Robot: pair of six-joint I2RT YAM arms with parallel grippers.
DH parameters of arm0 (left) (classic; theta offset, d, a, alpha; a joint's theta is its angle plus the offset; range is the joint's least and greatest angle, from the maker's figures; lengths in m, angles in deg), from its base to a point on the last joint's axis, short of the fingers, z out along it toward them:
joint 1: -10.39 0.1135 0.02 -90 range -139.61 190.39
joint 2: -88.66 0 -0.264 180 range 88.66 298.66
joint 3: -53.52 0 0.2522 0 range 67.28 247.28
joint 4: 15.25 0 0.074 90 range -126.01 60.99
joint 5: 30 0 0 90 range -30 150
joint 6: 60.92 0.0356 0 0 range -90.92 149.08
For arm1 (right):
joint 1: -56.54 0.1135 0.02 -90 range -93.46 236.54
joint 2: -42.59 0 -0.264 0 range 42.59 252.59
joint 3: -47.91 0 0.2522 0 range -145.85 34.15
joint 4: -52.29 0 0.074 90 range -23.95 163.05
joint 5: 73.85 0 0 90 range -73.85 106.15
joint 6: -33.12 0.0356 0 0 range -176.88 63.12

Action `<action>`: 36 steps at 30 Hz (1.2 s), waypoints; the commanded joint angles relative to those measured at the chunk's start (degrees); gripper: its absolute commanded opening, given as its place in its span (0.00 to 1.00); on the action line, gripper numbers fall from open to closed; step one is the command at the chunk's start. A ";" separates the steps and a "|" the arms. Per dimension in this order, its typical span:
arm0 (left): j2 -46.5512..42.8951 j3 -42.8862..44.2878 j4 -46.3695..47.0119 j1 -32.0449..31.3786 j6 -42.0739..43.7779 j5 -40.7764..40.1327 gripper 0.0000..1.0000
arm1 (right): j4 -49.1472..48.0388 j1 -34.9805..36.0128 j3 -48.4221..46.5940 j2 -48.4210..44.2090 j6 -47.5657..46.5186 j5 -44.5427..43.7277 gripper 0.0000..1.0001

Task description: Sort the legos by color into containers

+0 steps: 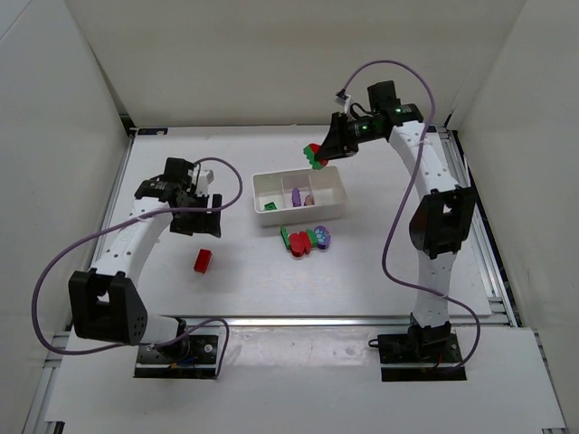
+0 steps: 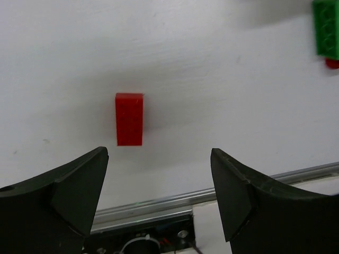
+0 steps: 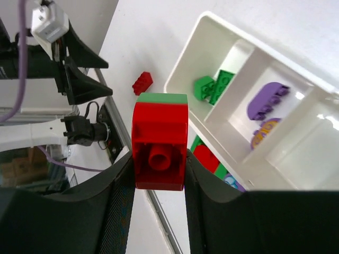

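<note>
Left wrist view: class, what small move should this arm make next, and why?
Probably lower the left gripper toward the red brick, centring the gap on it: its jaws stand open and empty, and the brick lies alone on the table, off the gap's centre.

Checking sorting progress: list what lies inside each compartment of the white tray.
Green bricks lie in one end compartment of the tray, purple pieces in the middle; the other end looks bare. In the wrist view, the right jaws cover its near corner.
</note>
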 commanded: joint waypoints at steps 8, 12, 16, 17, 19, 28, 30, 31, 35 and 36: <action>12.47 2.18 -8.43 -0.19 10.50 -12.55 0.84 | 1.59 -4.34 2.55 -6.31 -3.05 -1.24 0.00; 16.09 2.80 -9.13 0.17 13.33 -9.14 0.79 | 1.86 -4.60 3.34 -7.10 -3.49 -1.42 0.00; 18.55 2.27 -8.78 -0.45 13.24 -8.95 0.75 | 2.03 -4.96 3.86 -7.63 -3.58 -1.59 0.00; 18.99 2.01 -8.43 -0.45 13.16 -7.13 0.73 | 1.95 -5.04 3.95 -7.63 -3.58 -1.68 0.00; 20.75 2.01 -8.60 -0.71 12.81 -4.84 0.72 | 2.03 -5.04 3.95 -7.72 -3.49 -1.77 0.00; 23.83 0.26 -5.80 -3.18 10.00 -3.15 0.69 | 2.12 -5.04 3.78 -7.63 -3.40 -2.30 0.00; 24.53 -0.19 -5.53 -3.18 8.94 -4.11 0.69 | 2.03 -5.22 3.78 -7.72 -3.40 -2.56 0.00; 24.70 -0.19 -5.62 -3.09 8.76 -4.55 0.68 | 2.12 -5.22 3.86 -7.80 -3.49 -2.56 0.00; 25.41 -0.01 -5.44 -2.13 7.62 -7.63 0.65 | 1.95 -5.40 3.95 -7.80 -3.66 -2.74 0.00; 25.50 -0.01 -5.44 -2.03 7.36 -7.98 0.65 | 1.94 -5.66 4.04 -7.80 -3.58 -2.82 0.00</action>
